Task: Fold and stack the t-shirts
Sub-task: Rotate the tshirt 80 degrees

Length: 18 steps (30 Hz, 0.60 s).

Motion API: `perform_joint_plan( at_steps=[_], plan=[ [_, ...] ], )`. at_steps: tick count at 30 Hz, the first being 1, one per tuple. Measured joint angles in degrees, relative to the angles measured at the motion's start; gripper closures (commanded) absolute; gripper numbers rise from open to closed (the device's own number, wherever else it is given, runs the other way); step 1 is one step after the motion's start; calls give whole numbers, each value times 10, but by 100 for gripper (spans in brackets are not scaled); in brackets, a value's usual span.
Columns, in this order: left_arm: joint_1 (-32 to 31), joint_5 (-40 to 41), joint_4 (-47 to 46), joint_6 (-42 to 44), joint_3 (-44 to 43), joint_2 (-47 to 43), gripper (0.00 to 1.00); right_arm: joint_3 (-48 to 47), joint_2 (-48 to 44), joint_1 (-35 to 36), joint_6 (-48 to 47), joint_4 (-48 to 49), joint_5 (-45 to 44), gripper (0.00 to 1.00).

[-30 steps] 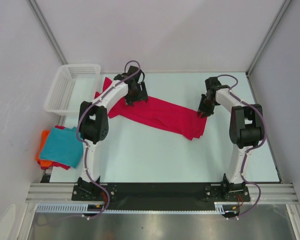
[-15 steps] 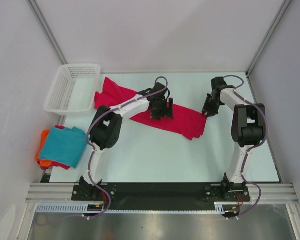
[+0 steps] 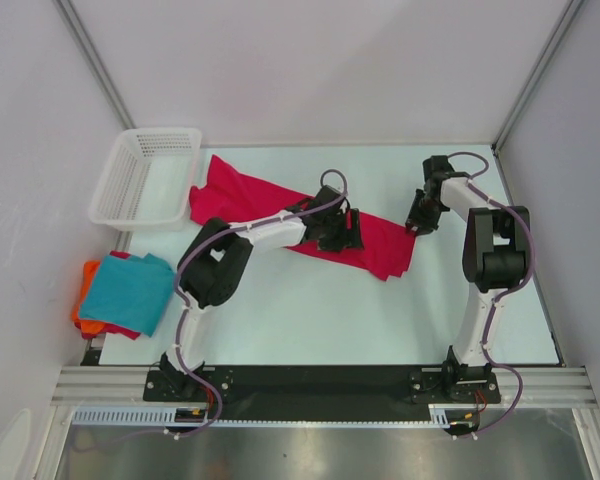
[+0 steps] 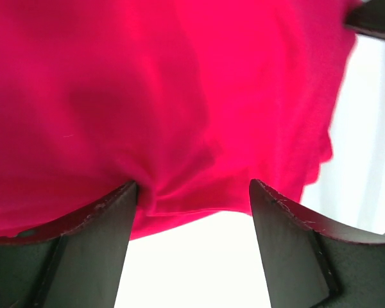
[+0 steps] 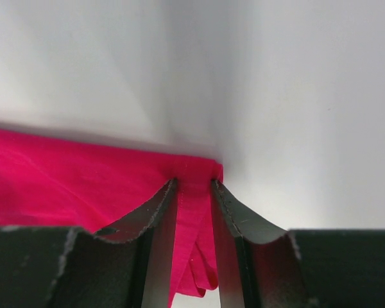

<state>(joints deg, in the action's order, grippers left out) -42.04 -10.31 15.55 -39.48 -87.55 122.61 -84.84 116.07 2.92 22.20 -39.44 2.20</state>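
Note:
The crimson-pink t-shirt (image 3: 270,205) lies stretched across the back of the table, layered at its right end. My left gripper (image 3: 342,232) is open over its middle; in the left wrist view the cloth's edge (image 4: 179,128) runs between the spread fingers (image 4: 96,244). My right gripper (image 3: 416,222) is shut on the shirt's right corner, and the right wrist view shows the hem (image 5: 194,212) pinched between the pads. The teal t-shirt (image 3: 128,292) lies folded on the orange t-shirt (image 3: 84,300) at the left edge.
A white mesh basket (image 3: 145,178) stands at the back left corner. Grey walls close the table on three sides. The arms' bases sit on a black rail (image 3: 320,385) at the near edge.
My left gripper has moved right along the crimson-pink shirt, from its left part to its middle. My right gripper shifted slightly back and right, then stayed on the corner.

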Motion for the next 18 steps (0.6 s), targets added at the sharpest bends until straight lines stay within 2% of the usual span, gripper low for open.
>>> perform_joint_plan(
  at_steps=[8, 18],
  plan=[
    [-40, 11, -56, -12, 21, 2, 27, 1, -3, -10, 0, -3, -9, 67],
    [-59, 8, -141, -46, 140, -56, 32, 1, -45, -18, 1, -16, -6, 67]
  ],
)
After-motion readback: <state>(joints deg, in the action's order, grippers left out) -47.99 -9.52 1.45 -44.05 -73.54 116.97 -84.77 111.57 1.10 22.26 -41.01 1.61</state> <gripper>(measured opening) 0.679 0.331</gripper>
